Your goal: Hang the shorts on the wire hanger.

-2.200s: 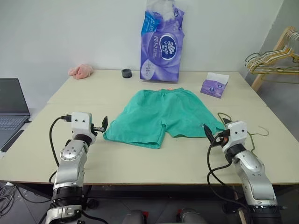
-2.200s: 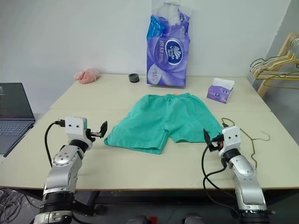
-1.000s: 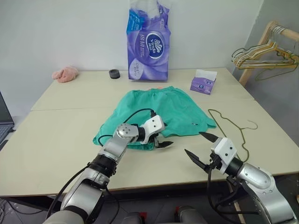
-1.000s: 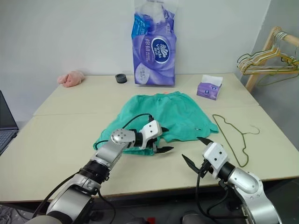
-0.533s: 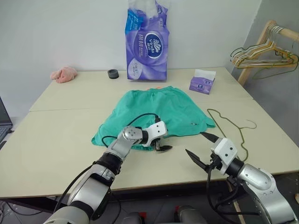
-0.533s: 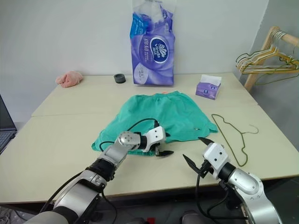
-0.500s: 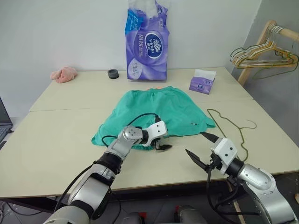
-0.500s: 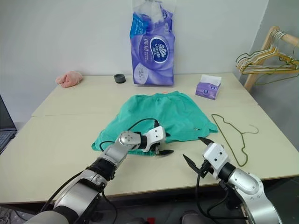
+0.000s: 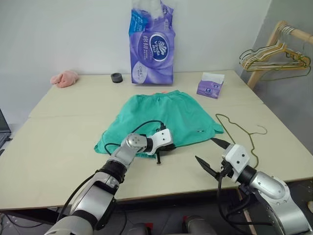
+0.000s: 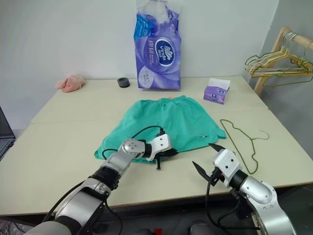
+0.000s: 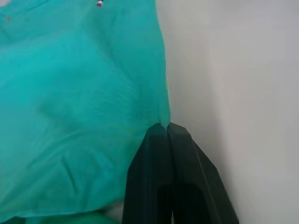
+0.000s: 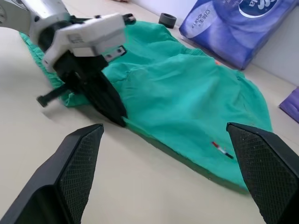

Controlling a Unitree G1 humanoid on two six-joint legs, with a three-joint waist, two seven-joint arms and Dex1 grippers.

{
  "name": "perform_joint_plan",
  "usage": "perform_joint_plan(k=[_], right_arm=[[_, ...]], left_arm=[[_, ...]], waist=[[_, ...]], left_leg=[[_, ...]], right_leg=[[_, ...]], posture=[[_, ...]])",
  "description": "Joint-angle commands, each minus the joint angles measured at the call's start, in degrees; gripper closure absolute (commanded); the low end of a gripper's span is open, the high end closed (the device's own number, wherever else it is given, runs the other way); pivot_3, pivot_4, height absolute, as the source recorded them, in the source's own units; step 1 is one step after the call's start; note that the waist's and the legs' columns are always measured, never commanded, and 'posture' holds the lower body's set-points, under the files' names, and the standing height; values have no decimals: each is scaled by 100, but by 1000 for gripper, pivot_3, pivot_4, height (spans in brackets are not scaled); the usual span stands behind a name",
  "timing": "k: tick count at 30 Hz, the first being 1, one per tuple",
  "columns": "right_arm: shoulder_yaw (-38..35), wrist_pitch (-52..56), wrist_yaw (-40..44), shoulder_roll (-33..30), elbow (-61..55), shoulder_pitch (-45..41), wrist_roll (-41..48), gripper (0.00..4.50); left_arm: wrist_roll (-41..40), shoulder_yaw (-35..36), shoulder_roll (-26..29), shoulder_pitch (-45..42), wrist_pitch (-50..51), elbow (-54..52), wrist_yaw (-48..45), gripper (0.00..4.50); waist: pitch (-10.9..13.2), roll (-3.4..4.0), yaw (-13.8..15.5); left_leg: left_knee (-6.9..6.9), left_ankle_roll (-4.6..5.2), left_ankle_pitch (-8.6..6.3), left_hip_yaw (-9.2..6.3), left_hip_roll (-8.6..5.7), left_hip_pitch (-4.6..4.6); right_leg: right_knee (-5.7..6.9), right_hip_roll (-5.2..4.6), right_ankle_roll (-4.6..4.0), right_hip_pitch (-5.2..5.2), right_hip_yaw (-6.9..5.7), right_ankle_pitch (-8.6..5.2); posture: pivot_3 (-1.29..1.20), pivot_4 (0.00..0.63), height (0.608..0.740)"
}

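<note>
Shorts (image 9: 164,117): flat on the table (image 9: 58,142), near the middle
Left gripper (image 9: 158,158): pinched tight on the near hem of the shorts
Right gripper (image 9: 211,155): wide open, holding nothing, above the table's near edge
Wire hanger (image 9: 239,129): flat on the table, just right of the shorts

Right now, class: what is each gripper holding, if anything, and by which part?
The left gripper is shut on the hem edge of the shorts, at the near leg opening. The right gripper is open and holds nothing.
</note>
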Motion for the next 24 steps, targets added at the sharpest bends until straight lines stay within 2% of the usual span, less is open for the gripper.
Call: perform_joint_plan(k=[1,5,7,10,12,18,21,24], right_arm=[[-234,-89,227,-198,-65,-132,168,0],[-316,-34,583,-438,93,-365,369,0],[-346,87,820,-599,159,-509,548,0],[-381,385,1104,-801,181,-654,867,0],[-407,653,1209,-875,137,-710,1111,0],[-347,1112,1620,-1260,-12,-745,1440,0],[-318,1169,1658,-1317,-42,-759,1471,0],[-236,1149,1605,-1236,-35,-861,1436,0]], left_arm=[[-422,-58,747,621,483,-1204,-1143,4460],[-621,166,1768,1243,799,-1830,-1629,4460],[-576,373,2205,1407,731,-1639,-1570,4460],[-198,545,2703,1267,18,-741,-1141,4460],[-93,623,2839,1054,-287,-186,-893,4460],[778,408,3346,375,-1656,1728,-89,4460],[989,316,3366,328,-2049,2119,-38,4460],[736,428,3141,438,-2036,2016,-299,4460]], waist=[[4,6,-35],[6,9,-73],[7,7,-99],[21,6,-104],[34,6,-101],[53,26,-130],[59,37,-133],[63,51,-136]], left_leg=[[0,2,-2,1,4,0],[3,8,-15,9,44,8],[4,11,-19,13,56,16],[-2,32,-33,11,65,57],[-6,61,-51,11,71,107],[-11,64,-53,11,77,108],[-21,69,-56,13,77,108],[-23,69,-56,17,78,109]], right_leg=[[1,2,-2,-1,0,-2],[6,32,-18,1,0,-10],[9,45,-26,3,1,-13],[14,54,-50,36,-4,-28],[13,59,-66,81,-6,-41],[19,70,-69,71,-4,-42],[17,71,-69,69,-2,-43],[17,69,-69,69,-1,-43]], posture=[[-138,46,740],[-121,47,740],[-116,48,740],[-107,48,740],[-103,48,740],[-102,48,740],[-106,49,740],[-108,49,740]])
